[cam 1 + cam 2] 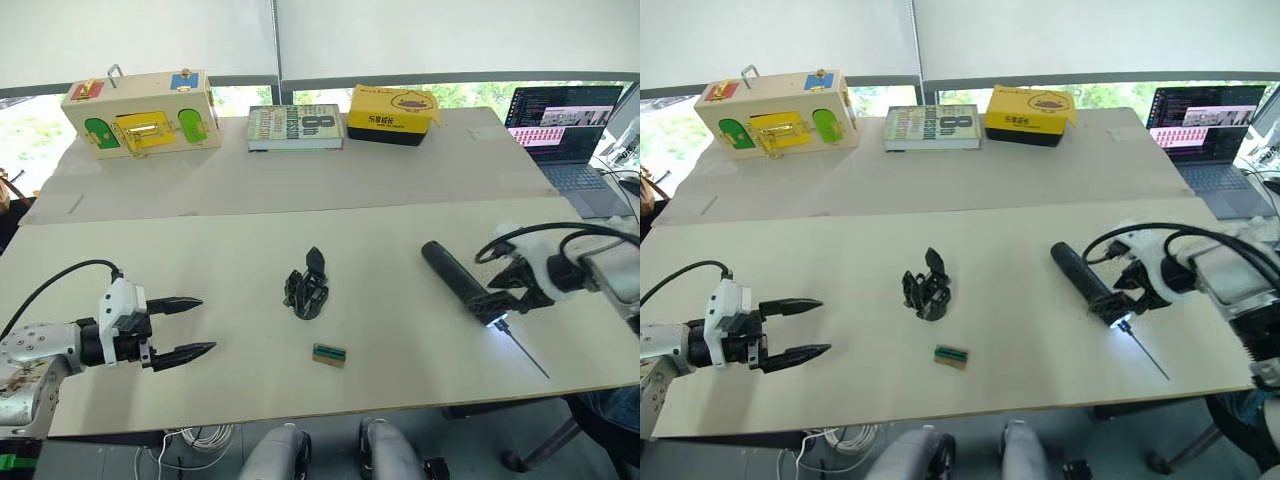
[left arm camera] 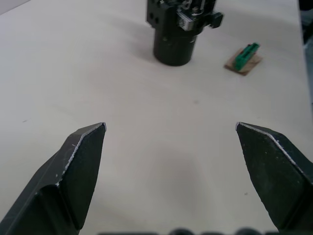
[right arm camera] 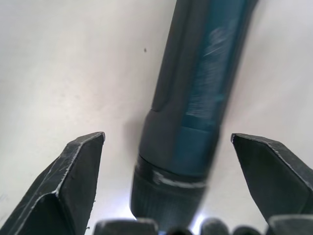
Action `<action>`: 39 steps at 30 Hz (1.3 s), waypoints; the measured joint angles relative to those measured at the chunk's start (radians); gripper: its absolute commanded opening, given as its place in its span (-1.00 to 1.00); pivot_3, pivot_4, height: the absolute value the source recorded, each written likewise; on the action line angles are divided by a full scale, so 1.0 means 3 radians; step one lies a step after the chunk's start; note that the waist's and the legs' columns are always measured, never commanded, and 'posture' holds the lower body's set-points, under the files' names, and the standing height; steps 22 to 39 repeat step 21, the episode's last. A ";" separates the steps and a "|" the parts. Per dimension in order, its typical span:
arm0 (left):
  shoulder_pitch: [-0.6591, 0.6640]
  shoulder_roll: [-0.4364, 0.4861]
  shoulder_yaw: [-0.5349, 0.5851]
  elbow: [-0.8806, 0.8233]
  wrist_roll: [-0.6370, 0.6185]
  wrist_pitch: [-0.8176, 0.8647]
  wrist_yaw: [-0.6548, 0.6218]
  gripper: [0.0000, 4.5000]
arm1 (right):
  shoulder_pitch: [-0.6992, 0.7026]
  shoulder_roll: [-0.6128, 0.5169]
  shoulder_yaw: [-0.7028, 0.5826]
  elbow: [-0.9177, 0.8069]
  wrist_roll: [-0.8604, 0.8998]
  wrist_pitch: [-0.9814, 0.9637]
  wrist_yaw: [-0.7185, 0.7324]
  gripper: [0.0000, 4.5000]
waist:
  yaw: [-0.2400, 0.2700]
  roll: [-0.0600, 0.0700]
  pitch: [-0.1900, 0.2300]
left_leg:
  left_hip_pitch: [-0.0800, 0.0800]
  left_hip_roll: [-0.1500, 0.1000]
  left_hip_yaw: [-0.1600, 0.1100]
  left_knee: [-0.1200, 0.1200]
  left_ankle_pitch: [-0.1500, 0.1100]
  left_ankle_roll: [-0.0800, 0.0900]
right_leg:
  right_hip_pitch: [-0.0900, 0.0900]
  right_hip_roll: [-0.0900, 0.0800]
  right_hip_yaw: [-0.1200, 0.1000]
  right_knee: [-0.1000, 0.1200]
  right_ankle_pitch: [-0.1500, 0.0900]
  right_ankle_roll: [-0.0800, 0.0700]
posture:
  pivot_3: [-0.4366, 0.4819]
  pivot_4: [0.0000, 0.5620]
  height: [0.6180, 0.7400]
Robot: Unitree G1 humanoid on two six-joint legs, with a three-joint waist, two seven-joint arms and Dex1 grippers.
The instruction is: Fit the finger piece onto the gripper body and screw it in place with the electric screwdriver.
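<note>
The gripper body [image 1: 306,292] stands mid-table, a chunky black mechanism on a round base [image 2: 172,46] with a pointed black finger sticking up from it. I cannot make out a separate finger piece. The electric screwdriver [image 1: 455,280] lies on the table at the right, its thin bit [image 1: 525,355] pointing toward the front edge and its tip light on. My right gripper [image 1: 497,296] is open and straddles the screwdriver's [image 3: 205,88] front end, one finger on each side. My left gripper [image 1: 205,324] is moving, open and empty, above the table at the left, pointing toward the gripper body.
A small green-topped block [image 1: 329,354] lies in front of the gripper body. At the back stand a wooden latch box [image 1: 140,112], a book [image 1: 295,128] and a yellow box [image 1: 392,113]. A laptop [image 1: 570,125] sits at the far right. The table's front edge [image 1: 330,412] is near.
</note>
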 measured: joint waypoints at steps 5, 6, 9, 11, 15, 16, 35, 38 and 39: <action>0.0254 0.0006 0.0211 0.0173 0.0221 -0.0417 0.0072 1.00 | 0.0674 0.0006 -0.1266 -0.0256 0.0529 -0.1256 0.0703 0.95 | -0.0007 -0.0005 -0.0002 | 0.0009 0.0004 -0.0001 -0.0003 -0.0006 0.0009 | 0.0007 0.0001 0.0002 -0.0001 0.0000 0.0000 | -0.05 -0.47 1.00; 0.0328 0.0005 0.0261 0.0190 0.0242 -0.0475 0.0089 1.00 | 0.0803 0.0051 -0.1425 -0.0282 0.0572 -0.1478 0.0781 0.95 | -0.0010 -0.0005 -0.0003 | 0.0011 0.0005 0.0000 -0.0003 -0.0008 0.0012 | 0.0007 0.0001 0.0005 -0.0001 0.0000 0.0000 | -0.05 -0.47 1.00; 0.0505 -0.0037 0.0407 0.0210 0.0320 -0.0686 0.0186 1.00 | 0.1089 0.0300 -0.1808 -0.0293 0.0661 -0.2113 0.0932 0.95 | -0.0007 -0.0005 -0.0002 | 0.0012 0.0004 0.0006 0.0000 -0.0017 -0.0003 | 0.0008 -0.0002 0.0008 -0.0001 0.0002 0.0003 | -0.05 -0.47 1.00; 0.0623 -0.0104 0.0487 0.0213 0.0345 -0.0771 0.0288 1.00 | 0.1274 0.0460 -0.1960 -0.0345 0.0750 -0.2461 0.1100 0.95 | -0.0002 -0.0005 -0.0002 | 0.0018 0.0004 0.0006 0.0001 -0.0018 -0.0006 | 0.0014 -0.0002 0.0008 0.0001 0.0002 0.0002 | -0.05 -0.47 1.00; 0.0909 -0.0222 0.0599 0.0112 0.0435 -0.0845 0.0491 1.00 | 0.1793 0.0708 -0.2122 -0.0585 0.0795 -0.3076 0.1248 0.95 | 0.0008 -0.0006 -0.0003 | 0.0024 0.0005 0.0006 0.0001 -0.0018 -0.0008 | 0.0019 -0.0003 0.0009 0.0004 0.0002 0.0003 | -0.05 -0.47 1.00; 0.0972 -0.0251 0.0632 0.0090 0.0441 -0.0853 0.0548 1.00 | 0.1927 0.0765 -0.2127 -0.0632 0.0793 -0.3214 0.1258 0.95 | 0.0014 -0.0007 -0.0003 | 0.0026 0.0006 0.0006 0.0002 -0.0018 -0.0008 | 0.0020 -0.0003 0.0009 0.0004 0.0002 0.0003 | -0.05 -0.47 1.00; 0.1098 -0.0286 0.0724 0.0007 0.0449 -0.0927 0.0701 1.00 | 0.2072 0.0844 -0.2152 -0.0638 0.0789 -0.3586 0.1251 0.95 | 0.0007 -0.0007 -0.0002 | 0.0033 0.0006 0.0012 0.0004 -0.0015 -0.0016 | 0.0028 -0.0004 0.0013 0.0004 0.0002 0.0006 | -0.05 -0.47 1.00; 0.1098 -0.0286 0.0724 0.0007 0.0449 -0.0927 0.0701 1.00 | 0.2072 0.0844 -0.2152 -0.0638 0.0789 -0.3586 0.1251 0.95 | 0.0007 -0.0007 -0.0002 | 0.0033 0.0006 0.0012 0.0004 -0.0015 -0.0016 | 0.0028 -0.0004 0.0013 0.0004 0.0002 0.0006 | -0.05 -0.47 1.00; 0.1098 -0.0286 0.0724 0.0007 0.0449 -0.0927 0.0701 1.00 | 0.2072 0.0844 -0.2152 -0.0638 0.0789 -0.3586 0.1251 0.95 | 0.0007 -0.0007 -0.0002 | 0.0033 0.0006 0.0012 0.0004 -0.0015 -0.0016 | 0.0028 -0.0004 0.0013 0.0004 0.0002 0.0006 | -0.05 -0.47 1.00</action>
